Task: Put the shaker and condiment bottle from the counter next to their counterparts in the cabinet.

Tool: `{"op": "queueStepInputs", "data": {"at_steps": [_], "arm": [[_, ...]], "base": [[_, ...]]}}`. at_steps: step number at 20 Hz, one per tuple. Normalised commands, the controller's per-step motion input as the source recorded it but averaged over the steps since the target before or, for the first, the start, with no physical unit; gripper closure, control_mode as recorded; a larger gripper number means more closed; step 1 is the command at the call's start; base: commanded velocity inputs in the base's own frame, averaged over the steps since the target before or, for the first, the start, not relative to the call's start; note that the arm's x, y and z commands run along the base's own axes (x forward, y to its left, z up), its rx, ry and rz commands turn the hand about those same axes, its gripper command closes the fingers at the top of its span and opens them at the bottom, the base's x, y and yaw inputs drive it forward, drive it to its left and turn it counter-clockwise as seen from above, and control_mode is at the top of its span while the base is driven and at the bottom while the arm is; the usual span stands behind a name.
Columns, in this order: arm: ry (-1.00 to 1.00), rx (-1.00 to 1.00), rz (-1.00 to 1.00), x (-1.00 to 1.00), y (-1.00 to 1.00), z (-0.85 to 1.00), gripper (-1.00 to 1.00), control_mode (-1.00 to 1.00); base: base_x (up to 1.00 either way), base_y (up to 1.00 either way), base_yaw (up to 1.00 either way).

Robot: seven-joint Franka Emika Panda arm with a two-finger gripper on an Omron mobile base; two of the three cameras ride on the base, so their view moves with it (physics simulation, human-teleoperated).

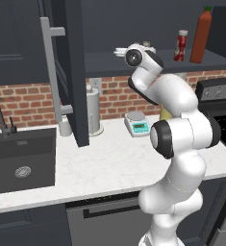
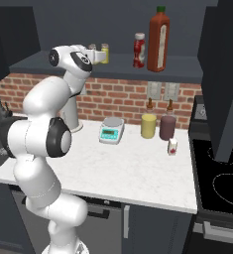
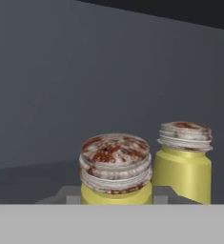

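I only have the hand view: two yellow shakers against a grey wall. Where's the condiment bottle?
Observer: The condiment bottle stands on the cabinet shelf, beside the tall green-capped bottle.
Operator: What's on the counter?
Observer: On the counter, a small scale and two jars sit near the brick wall.
Operator: Where's the claw along that shelf?
Observer: The claw holds the shaker at the shelf end away from the bottles.

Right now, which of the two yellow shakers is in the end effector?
The nearer shaker, low centre in the hand view, sits between the end effector fingers. The other shaker stands free beside it on the cabinet shelf.
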Motion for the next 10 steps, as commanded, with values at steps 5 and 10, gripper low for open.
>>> {"op": "queueStepInputs", "data": {"at_steps": [5,10], "arm": [[0.0,0.02,0.01,0.0,0.0,-0.06,-1.0,-1.0],[0.0,0.03,0.0,0.0,0.0,0.0,-1.0,-1.0]], "base": [[0.0,0.0,0.0],[0.0,0.0,0.0]]}}
